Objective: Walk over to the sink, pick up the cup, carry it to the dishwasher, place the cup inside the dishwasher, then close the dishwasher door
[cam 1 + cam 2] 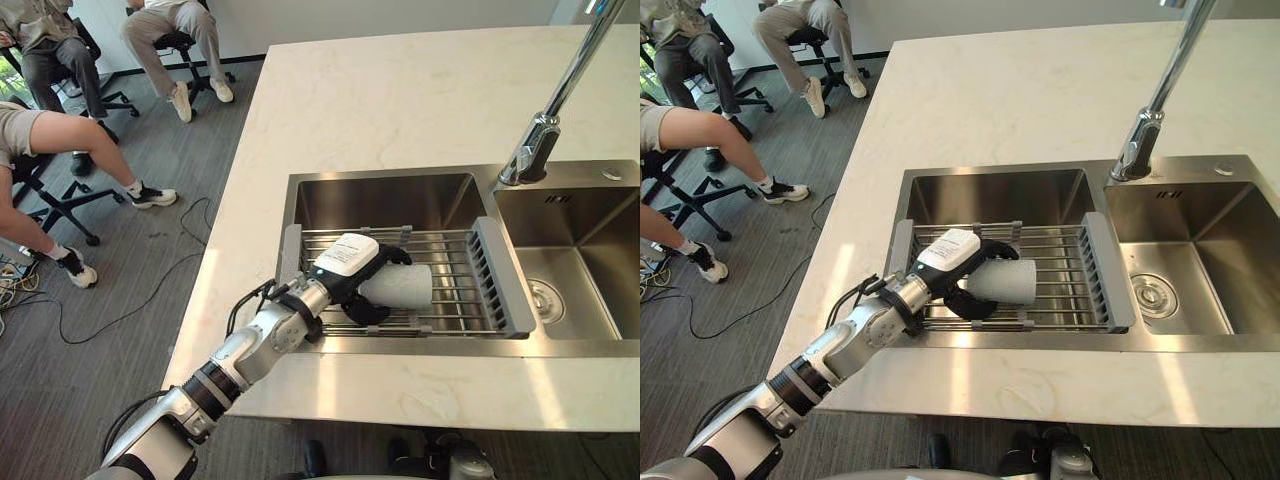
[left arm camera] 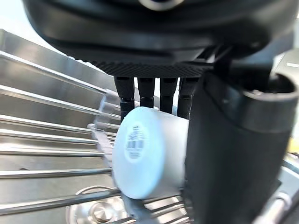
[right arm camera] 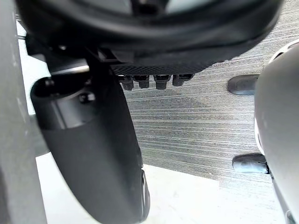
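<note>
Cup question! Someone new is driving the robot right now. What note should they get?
Left robot hand: curled round the cup, which lies on its side on the rack over the sink.
Right robot hand: idle, over the floor.
Done: reached the sink, gripped the cup.
Left: lift it, carry it to the dishwasher, put it inside, close the door.
</note>
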{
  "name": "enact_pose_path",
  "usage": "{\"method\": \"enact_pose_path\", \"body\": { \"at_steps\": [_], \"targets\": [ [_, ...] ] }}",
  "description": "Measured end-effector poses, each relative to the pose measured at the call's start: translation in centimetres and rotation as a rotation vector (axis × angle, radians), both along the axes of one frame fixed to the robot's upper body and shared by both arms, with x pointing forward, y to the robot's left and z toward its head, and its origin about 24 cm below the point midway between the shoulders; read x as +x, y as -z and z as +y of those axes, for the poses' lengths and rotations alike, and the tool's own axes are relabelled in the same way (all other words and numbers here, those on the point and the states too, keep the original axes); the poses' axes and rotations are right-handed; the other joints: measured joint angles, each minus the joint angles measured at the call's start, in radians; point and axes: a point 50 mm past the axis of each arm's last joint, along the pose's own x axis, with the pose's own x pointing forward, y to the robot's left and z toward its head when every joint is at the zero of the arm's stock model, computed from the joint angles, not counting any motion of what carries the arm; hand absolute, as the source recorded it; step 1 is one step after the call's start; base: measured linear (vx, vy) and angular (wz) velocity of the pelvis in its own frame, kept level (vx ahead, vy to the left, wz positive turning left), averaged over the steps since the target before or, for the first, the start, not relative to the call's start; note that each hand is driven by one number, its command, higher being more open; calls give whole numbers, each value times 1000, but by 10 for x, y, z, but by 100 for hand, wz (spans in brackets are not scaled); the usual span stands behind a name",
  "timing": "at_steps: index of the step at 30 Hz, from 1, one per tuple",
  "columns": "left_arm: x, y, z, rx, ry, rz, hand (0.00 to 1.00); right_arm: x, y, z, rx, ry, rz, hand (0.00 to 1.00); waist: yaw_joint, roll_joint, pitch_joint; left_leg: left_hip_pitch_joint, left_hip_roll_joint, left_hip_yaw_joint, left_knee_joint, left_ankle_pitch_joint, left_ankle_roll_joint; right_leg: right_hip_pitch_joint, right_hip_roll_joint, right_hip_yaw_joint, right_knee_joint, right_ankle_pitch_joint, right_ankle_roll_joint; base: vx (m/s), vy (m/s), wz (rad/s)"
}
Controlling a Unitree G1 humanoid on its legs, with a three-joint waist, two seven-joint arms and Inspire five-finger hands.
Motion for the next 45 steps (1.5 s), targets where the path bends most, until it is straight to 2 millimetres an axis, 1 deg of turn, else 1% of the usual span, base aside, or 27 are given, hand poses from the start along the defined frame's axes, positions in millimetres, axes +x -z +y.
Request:
{"method": "enact_pose_path", "body": {
  "at_steps": [9,14,16,17,19,21,24,26,27,30,34,35,38,40,42,43,45],
  "targets": [
    [0,-1,1,-15,-5,2,0,0,0,1,2,1,-1,100,-3,0,0,-3,1,2,0,0,0,-3,0,2,3,0,0,0,0,0],
    [-6,0,10,-76,-42,25,0,1,-1,1,4,1,-9,100,0,0,0,-3,2,5,0,0,0,-4,1,6,5,1,1,0,0,-1],
    [-11,-5,11,-107,-46,14,0,0,-1,1,4,3,-7,100,6,1,0,-3,7,9,0,-1,0,-4,1,15,5,1,1,0,0,-5],
    [-15,-10,9,-136,-33,6,0,-2,0,1,4,6,-4,100,17,1,0,-3,7,12,0,-1,0,-4,1,18,5,1,1,0,0,-5],
    [-21,-20,7,-190,-18,-22,0,-3,-1,1,2,9,-5,100,25,0,0,-3,7,12,0,-2,0,-4,0,19,5,1,1,0,0,-2],
    [-27,-34,6,-298,-15,-44,0,-4,-1,1,0,13,-6,100,34,1,-1,-2,6,12,0,-2,0,-2,0,19,6,1,1,0,0,0],
    [-33,-49,6,-433,-23,-71,0,-5,-1,0,-4,18,-4,100,45,1,-2,1,8,12,0,-2,0,0,1,19,6,1,1,0,0,0],
    [-36,-52,8,-477,-30,-75,0,-5,-1,1,-4,19,-5,100,46,1,-2,1,8,12,0,-2,0,1,1,19,6,1,1,0,0,0],
    [-39,-55,12,-549,-44,-68,0,-5,-1,1,-5,21,-4,100,49,2,-6,2,8,11,0,-2,0,2,1,19,6,1,1,0,0,0],
    [-45,-55,17,-653,-70,-37,0,-7,1,0,-4,35,6,100,67,1,-13,3,7,10,0,-2,0,4,1,18,6,1,1,0,0,0],
    [-50,-45,24,-750,-129,29,0,-17,4,-2,-9,56,38,100,98,-1,-44,4,6,0,0,-1,1,9,0,9,6,-1,2,0,0,6],
    [-51,-43,25,-766,-141,37,0,-18,5,-2,-10,57,43,100,99,-2,-47,4,5,-2,0,-1,1,10,0,7,6,-1,3,0,0,8],
    [-59,-39,35,-872,-195,77,0,-20,7,0,-9,63,54,100,105,-10,-55,6,5,-7,2,-1,1,15,0,2,6,-2,2,-2,-1,6],
    [-62,-38,38,-947,-210,110,0,-22,8,0,-9,66,67,100,116,-16,-60,9,5,-10,3,-1,1,21,0,-1,6,-2,2,-21,-7,3],
    [-64,-35,43,-1015,-238,140,0,-26,10,1,-7,68,80,100,130,-23,-78,12,5,-14,3,-1,1,25,0,-6,6,-5,2,-36,-12,5],
    [-65,-34,45,-1033,-248,148,0,-26,10,2,-5,68,81,100,132,-25,-83,12,5,-15,3,-1,1,25,0,-6,6,-5,2,-26,-10,4],
    [-67,-30,49,-1085,-278,175,0,-30,12,3,-3,71,98,100,146,-30,-93,13,5,-16,3,-1,1,25,0,-7,12,-8,1,-16,-4,1]
  ]
}}
